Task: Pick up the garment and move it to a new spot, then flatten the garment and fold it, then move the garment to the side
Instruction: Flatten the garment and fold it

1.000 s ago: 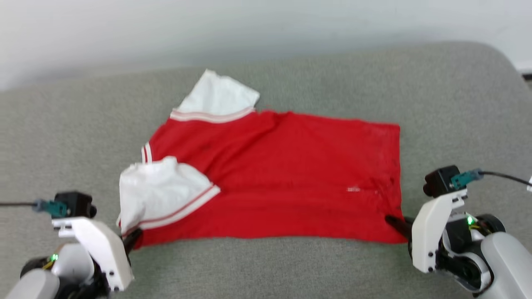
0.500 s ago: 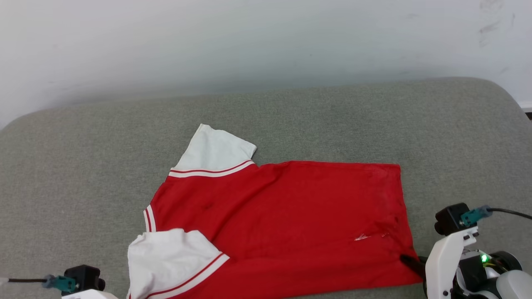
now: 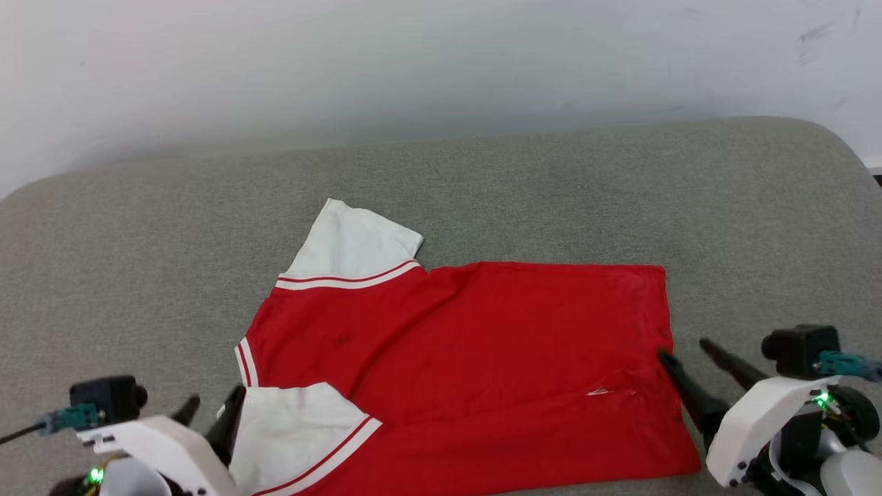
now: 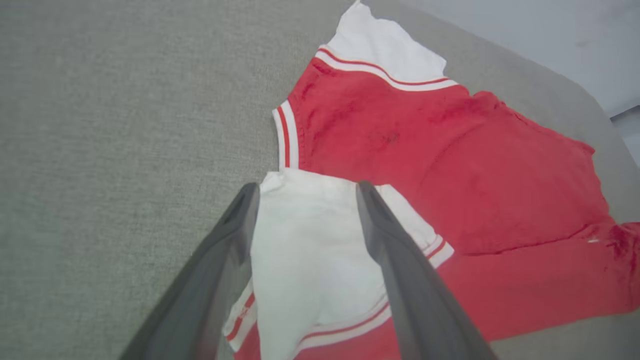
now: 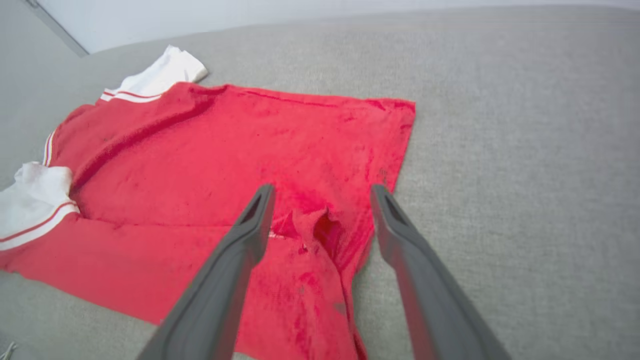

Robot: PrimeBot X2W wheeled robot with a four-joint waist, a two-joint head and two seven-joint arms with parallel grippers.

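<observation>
Lettering on the garment cannot be made out, and the head view cuts off its near edge. The left end effector gapes wide, empty, straddling the near white sleeve. The right end effector, equally wide and empty, flanks the rumpled near-right corner. The garment lies spread on a grey cushion, nothing obstructing

Grey-green padded surface against a pale wall
Woven fabric spreads beneath and beyond the fingers; past its rounded far edge rises the plain, faintly scuffed wall.
</observation>
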